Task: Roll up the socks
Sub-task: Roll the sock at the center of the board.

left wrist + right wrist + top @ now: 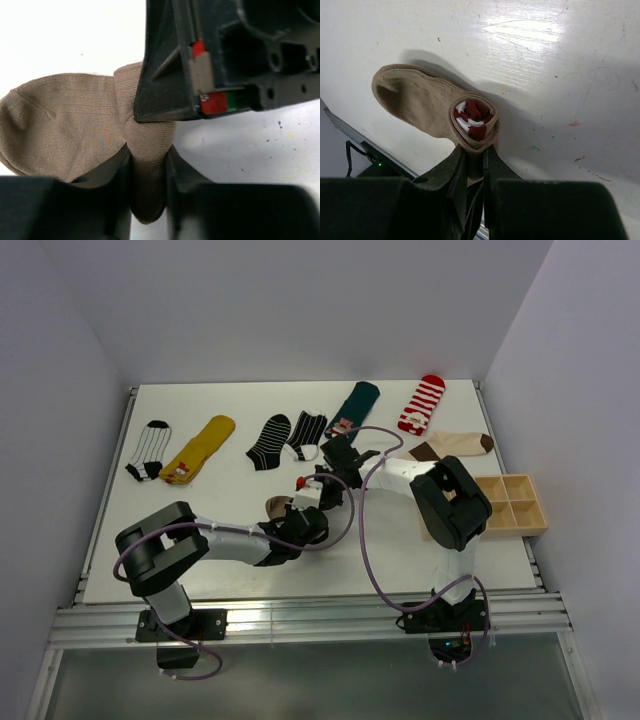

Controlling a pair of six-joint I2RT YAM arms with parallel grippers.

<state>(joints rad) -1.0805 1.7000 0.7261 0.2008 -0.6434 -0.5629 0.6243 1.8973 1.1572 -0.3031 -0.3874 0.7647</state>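
Nearest the lens, the left gripper (148, 170) has its 2 fingers (120, 200) pinched on a narrow fold of the brown sock (60, 125), whose flat toe end spreads to the left on the white table (500, 560). Directly above that fold, the black body of the right gripper (472, 155) presses against the same fabric. In the right wrist view its 2 fingers are clamped on the rolled end of the sock, a tight coil with a red-and-white striped cuff at its core, while the unrolled part lies flat to the left. Seen from above, both arms meet over this sock near the table's centre.

Along the far edge, left to right, 7 socks lie flat:
- black-and-white striped sock (147, 450)
- yellow sock (200, 447)
- black sock with thin white lines (268, 442)
- second black lined sock (307, 433)
- dark teal sock (355, 405)
- red-and-white striped sock (422, 403)
- cream sock with brown toe (450, 445)

At far right sits a wooden compartment tray (510, 502).
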